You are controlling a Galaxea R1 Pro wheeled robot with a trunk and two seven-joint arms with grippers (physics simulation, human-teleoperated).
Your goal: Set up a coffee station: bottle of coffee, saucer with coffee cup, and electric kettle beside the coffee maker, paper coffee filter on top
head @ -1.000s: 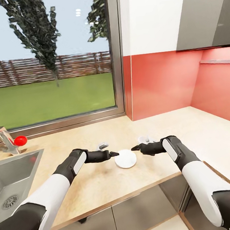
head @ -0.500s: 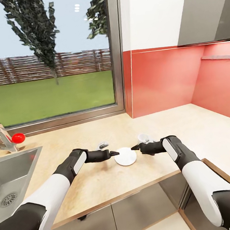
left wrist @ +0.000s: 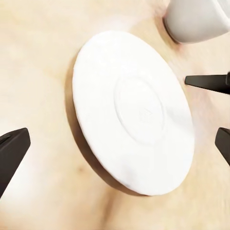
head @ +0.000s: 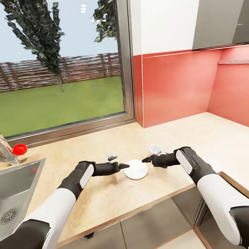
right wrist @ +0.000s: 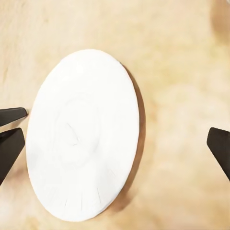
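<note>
- White and flat, the saucer (head: 136, 169) lay bare on the light wood-look table (head: 203, 138), between the two claws.
- The left claw (head: 123, 165) hovered just beside the saucer's left edge, jaws spread wide, holding nothing.
- The right claw (head: 145, 160) faced it from the other side, also wide open and empty.
- The coffee cup (head: 156, 149) stood on the table behind the right claw, off the saucer.
</note>
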